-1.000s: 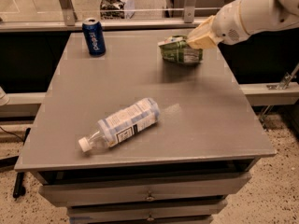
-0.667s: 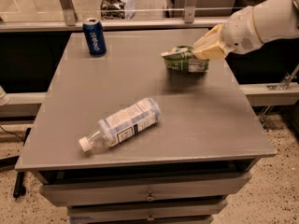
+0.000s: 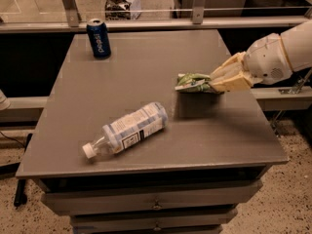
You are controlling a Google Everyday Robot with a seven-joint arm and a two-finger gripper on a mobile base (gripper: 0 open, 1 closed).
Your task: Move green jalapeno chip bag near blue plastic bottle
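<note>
The green jalapeno chip bag (image 3: pixel 193 82) hangs flat in the air above the right half of the grey table (image 3: pixel 146 62), casting a shadow below it. My gripper (image 3: pixel 217 83) comes in from the right and is shut on the bag's right end. The blue plastic bottle (image 3: pixel 127 128) lies on its side near the table's front left, its white cap pointing to the front left. The bag is to the upper right of the bottle, about a bag's length away.
A dark blue Pepsi can (image 3: pixel 99 38) stands upright at the table's back left. Drawers (image 3: pixel 156 204) sit under the table top. A rail and glass panel (image 3: pixel 146 18) run behind the table. My white arm (image 3: pixel 282 55) reaches over the right edge.
My gripper has carried the chip bag from the back right of the table forward and down, closer to the bottle. The bottle and can have not moved.
</note>
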